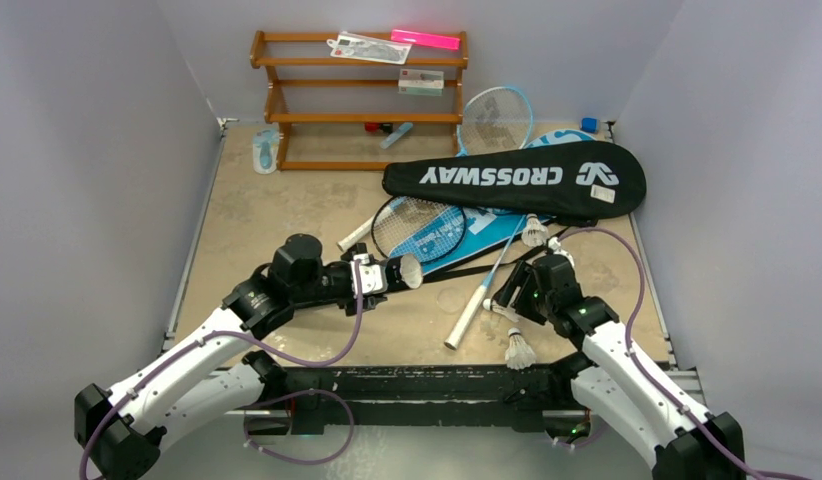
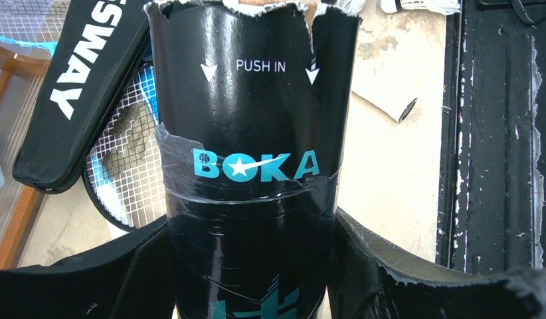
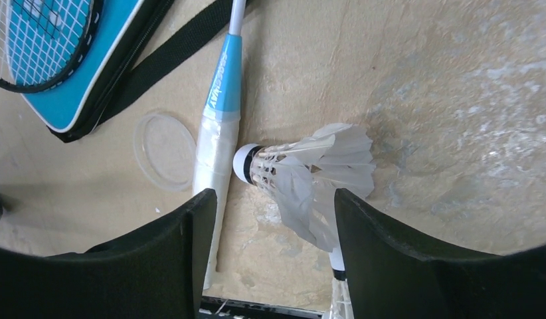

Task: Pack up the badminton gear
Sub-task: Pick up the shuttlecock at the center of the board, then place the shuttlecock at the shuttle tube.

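My left gripper [image 1: 372, 277] [image 2: 250, 232] is shut on the long black tube [image 1: 397, 272] [image 2: 250, 133], held level with its torn open mouth toward the right. My right gripper [image 1: 517, 298] [image 3: 273, 199] is open low over a white shuttlecock [image 3: 303, 169] lying beside the light-blue racket's white handle [image 1: 467, 315] [image 3: 217, 133]; its feathers reach between the fingertips. A second shuttlecock [image 1: 519, 350] lies nearer the front edge, a third [image 1: 534, 232] by the black CROSSWAY cover [image 1: 517, 178]. The black racket [image 1: 419, 228] rests on the blue cover [image 1: 467, 232].
A clear round lid [image 1: 450, 298] [image 3: 167, 151] lies left of the racket handle. The brown wooden rack [image 1: 357, 100] stands at the back with a pink bar [image 1: 425, 40] and packets on top. The table's black front rail [image 1: 427, 385] runs just in front of the shuttlecocks.
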Controlling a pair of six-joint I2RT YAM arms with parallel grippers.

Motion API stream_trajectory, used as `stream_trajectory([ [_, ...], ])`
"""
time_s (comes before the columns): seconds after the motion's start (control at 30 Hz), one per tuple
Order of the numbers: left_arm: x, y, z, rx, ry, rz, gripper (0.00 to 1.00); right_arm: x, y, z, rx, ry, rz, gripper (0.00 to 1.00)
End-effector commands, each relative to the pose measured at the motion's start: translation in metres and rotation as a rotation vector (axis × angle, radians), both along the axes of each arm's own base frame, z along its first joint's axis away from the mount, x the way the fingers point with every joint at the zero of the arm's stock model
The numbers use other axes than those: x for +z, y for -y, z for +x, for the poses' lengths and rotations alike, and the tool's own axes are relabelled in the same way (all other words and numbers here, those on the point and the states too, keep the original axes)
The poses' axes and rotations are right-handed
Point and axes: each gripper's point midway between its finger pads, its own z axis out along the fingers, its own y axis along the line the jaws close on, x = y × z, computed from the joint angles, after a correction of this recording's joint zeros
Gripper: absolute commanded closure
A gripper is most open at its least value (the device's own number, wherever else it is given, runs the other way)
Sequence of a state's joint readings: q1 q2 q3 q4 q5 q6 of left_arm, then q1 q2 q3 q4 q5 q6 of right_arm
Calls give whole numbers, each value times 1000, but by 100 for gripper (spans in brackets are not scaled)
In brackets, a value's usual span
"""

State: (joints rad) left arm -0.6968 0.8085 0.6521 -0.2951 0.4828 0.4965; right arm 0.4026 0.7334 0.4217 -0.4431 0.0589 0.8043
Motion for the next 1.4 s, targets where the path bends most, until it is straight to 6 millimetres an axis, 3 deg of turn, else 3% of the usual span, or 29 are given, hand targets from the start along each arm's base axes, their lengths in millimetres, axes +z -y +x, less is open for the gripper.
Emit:
stream_trajectory([
  [0.0,22,6,5,-6,43,-45,49,-3,-12,3,-1,2,78,36],
  [0.17,20,6,5,-5,39,-41,49,4,-11,2,-5,23,86,59],
  [0.2,20,6,5,-5,40,-41,49,8,-10,3,-8,36,81,65],
  [0.27,20,6,5,-5,38,-40,49,15,-5,3,-13,53,60,87],
  [0.33,19,6,5,-5,36,-38,49,26,-2,3,-10,76,48,94],
  [0.6,17,11,-2,-57,20,-42,49,90,-13,10,113,175,55,100],
  [0.8,11,18,-13,-135,-30,-36,49,177,-60,14,413,351,198,100],
  [0.93,8,20,-14,-147,-52,-27,50,225,-106,-6,684,415,433,100],
  [1.03,7,21,-15,-151,-58,-26,50,232,-122,-9,761,392,536,100],
  [1.2,3,18,-9,-115,-60,-14,50,236,-129,-11,780,411,551,100],
  [1.37,-6,16,-1,-65,-89,19,50,227,-144,-19,824,361,548,100],
])
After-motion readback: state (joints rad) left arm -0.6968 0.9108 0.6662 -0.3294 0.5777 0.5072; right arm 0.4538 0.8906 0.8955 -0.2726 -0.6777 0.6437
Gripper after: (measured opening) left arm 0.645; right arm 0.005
